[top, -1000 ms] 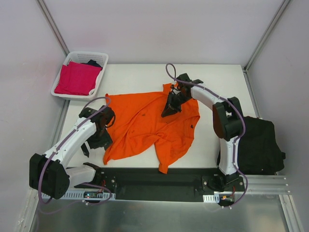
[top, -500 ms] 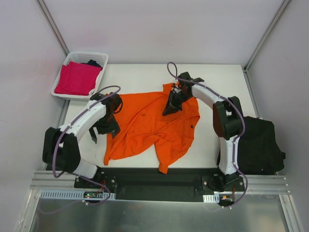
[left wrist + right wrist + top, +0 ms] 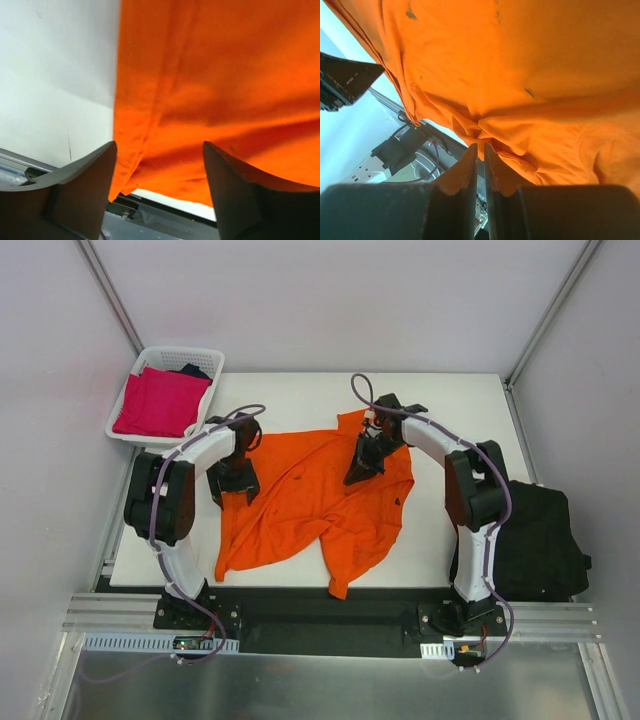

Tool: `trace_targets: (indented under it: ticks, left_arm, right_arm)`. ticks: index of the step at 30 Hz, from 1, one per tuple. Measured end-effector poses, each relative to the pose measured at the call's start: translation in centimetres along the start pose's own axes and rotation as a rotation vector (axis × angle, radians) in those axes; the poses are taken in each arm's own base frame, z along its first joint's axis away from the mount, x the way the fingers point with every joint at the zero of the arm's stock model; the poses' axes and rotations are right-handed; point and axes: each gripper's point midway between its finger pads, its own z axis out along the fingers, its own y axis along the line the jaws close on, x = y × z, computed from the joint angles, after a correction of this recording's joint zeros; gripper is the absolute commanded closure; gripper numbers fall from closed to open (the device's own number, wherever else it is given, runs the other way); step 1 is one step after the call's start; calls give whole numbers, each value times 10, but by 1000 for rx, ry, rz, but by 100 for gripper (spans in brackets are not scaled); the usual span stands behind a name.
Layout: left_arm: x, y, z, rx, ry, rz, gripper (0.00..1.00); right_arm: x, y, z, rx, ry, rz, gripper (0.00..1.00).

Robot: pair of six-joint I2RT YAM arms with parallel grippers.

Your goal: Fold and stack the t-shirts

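The orange t-shirt [image 3: 310, 505] sprawls rumpled across the bench [image 3: 450, 400], a tail reaching the near edge, its long axis slanting near-left to far-right; soft black t-shirts [image 3: 535, 540] slump beyond the right edge. My left end effector [image 3: 159, 150] hangs released, jaws wide, over the shirt's left hem — the nearer arm for that side. Farther back, my right end effector [image 3: 480, 147] is shut and empty above the same shirt. By the far left corner, a folded magenta t-shirt [image 3: 160, 402] lies in the lattice basket [image 3: 190, 353].
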Motion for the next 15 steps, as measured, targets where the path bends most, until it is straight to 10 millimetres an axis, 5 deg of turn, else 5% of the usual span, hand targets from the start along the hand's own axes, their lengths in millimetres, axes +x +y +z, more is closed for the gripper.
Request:
trace_targets:
  ticks: [8, 15]
  left_arm:
    - [-43, 24, 7, -32, -27, -60, 30]
    - [-63, 13, 14, 8, -43, -22, 31]
  right_arm:
    - [-9, -5, -9, 8, -37, 11, 87]
    - [-10, -7, -9, 16, -43, 12, 87]
